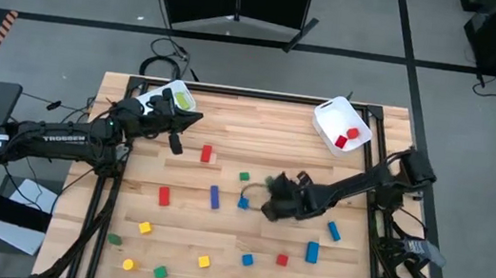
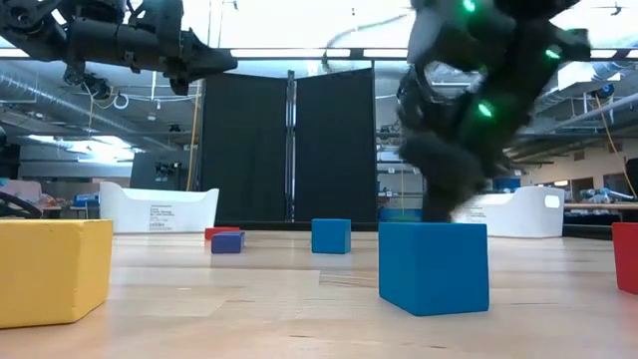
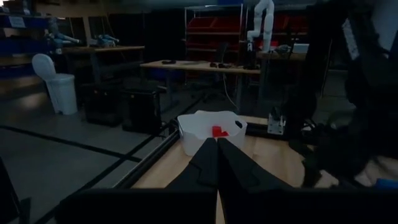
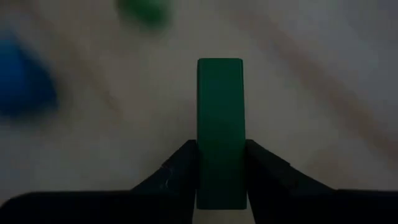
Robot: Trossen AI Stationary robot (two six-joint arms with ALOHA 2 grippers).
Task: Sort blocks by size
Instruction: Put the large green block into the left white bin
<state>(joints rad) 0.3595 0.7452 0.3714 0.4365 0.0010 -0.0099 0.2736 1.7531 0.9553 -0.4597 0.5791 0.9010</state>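
Coloured blocks lie scattered on the wooden table (image 1: 230,127), among them a red bar (image 1: 207,154), a blue bar (image 1: 214,196) and a green cube (image 1: 244,176). My right gripper (image 1: 271,198) is near the table's middle, slanting down, shut on a green bar block (image 4: 219,118). In the low view this arm is a dark blur behind a blue cube (image 2: 434,266). My left gripper (image 1: 174,143) waits shut and level above the table's far left, by the left white bin (image 1: 171,100). Its shut fingers (image 3: 217,158) point toward the right white bin (image 3: 208,132). My right gripper pinches the green bar's two long sides (image 4: 219,174) between its two fingers (image 4: 183,171), at the bar's near end. The fingers lie along the bar, which sticks out past their tips. Whether the bar's far end (image 4: 219,65) touches the table, I cannot tell.
The right white bin (image 1: 341,127) at the far right holds red blocks. More blocks lie along the near side: yellow (image 1: 145,227), blue (image 1: 312,252), red (image 1: 282,259), green (image 1: 159,271). A blue block (image 1: 244,202) lies close beside the right gripper.
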